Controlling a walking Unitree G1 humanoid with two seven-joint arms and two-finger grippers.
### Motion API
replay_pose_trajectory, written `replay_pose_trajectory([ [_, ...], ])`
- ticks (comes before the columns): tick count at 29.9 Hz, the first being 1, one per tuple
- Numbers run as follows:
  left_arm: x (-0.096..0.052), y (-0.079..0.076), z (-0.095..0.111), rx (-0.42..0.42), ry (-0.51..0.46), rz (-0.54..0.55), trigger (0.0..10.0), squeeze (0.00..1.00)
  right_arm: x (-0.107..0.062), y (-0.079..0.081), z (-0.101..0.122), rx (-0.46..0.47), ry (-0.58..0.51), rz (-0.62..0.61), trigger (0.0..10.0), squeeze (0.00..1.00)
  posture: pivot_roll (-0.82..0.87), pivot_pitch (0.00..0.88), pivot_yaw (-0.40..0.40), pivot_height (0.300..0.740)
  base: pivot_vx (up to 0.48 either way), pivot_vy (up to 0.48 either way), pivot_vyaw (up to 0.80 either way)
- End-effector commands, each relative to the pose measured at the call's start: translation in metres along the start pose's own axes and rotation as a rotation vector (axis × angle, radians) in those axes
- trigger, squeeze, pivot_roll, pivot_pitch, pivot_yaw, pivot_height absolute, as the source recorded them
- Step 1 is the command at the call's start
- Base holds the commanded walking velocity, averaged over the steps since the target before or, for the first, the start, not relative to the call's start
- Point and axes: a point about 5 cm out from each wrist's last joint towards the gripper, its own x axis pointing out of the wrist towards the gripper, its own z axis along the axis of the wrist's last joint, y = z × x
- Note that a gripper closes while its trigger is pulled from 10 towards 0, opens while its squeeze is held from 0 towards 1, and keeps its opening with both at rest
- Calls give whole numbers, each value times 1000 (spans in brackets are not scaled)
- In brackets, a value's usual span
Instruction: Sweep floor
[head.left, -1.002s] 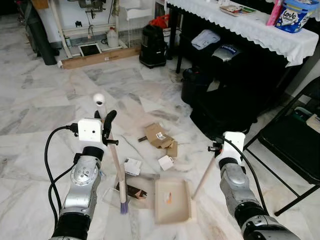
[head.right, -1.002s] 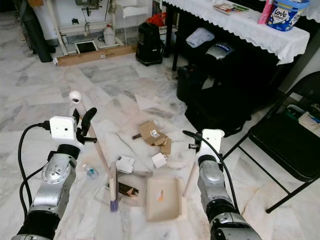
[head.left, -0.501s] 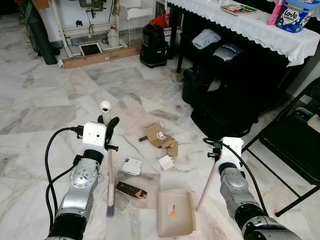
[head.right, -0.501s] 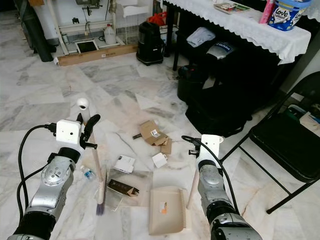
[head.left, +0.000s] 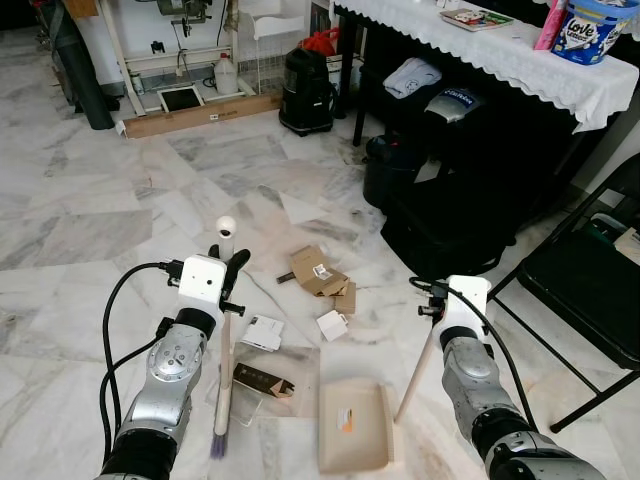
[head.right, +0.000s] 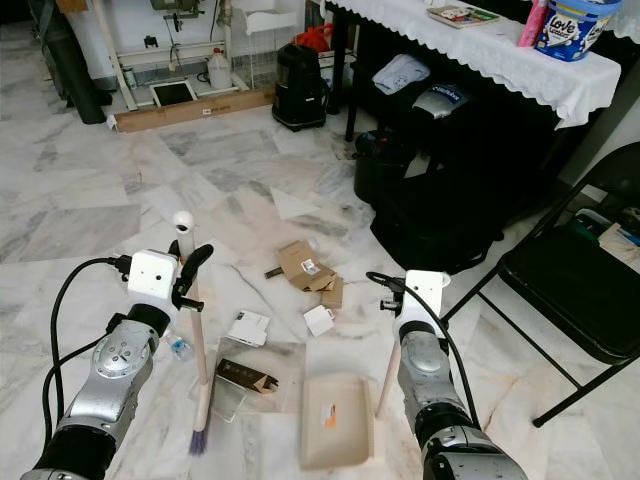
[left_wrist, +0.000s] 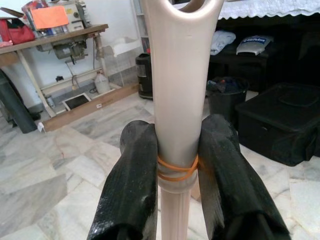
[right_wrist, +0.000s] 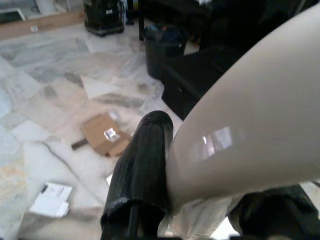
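Litter lies low in the centre of the left eye view, on a marble floor (head.left: 90, 220): a dark flat packet (head.left: 262, 380) sits between the broom's bristles (head.left: 218, 442) and the beige dustpan (head.left: 352, 424), with a white card (head.left: 265, 333), a small white box (head.left: 331, 325) and torn brown cardboard (head.left: 322, 274) further up. The step in hand looks like a sweep toward the pan, and to do it well the bristles should stay pressed to the floor and travel rightward in one low stroke, the pan's mouth held flat against the tiles so the packet slides in rather than under.

The left gripper (left_wrist: 176, 150) is clamped on the broom handle (left_wrist: 181, 90), both black fingers (left_wrist: 131, 175) pressing the shaft at an orange rubber band (left_wrist: 175, 169). The right gripper (head.left: 447, 298) is closed around the dustpan's handle (head.left: 418, 360), one finger (right_wrist: 142, 165) tight against the pale shaft.
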Motion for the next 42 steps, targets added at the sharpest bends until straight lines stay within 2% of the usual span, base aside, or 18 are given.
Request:
replay_pose_trajectory([
  [1, 2, 0, 6, 13, -38, -6, 10000, 0, 4, -5, 11, -1, -51, -20, 10000, 0, 31, 50, -49, 740, 0, 0, 0],
  [12, 4, 3, 8, 1, -35, -13, 10000, 0, -5, -3, -14, -28, 56, -17, 10000, 0, 46, 63, -29, 740, 0, 0, 0],
  [26, 3, 4, 8, -6, -30, -16, 10000, 0, -7, -1, -20, -33, 86, -4, 10000, 0, 61, 64, -23, 740, 0, 0, 0],
  [34, 6, 9, 11, -3, -53, 20, 10000, 0, -6, 0, -14, -6, 44, -8, 10000, 0, 59, 61, -19, 740, 0, 0, 0],
  [42, 6, 9, 6, -6, -33, 17, 10000, 0, -2, -6, 3, 36, -74, -48, 10000, 0, 60, 55, -18, 740, 0, 0, 0],
])
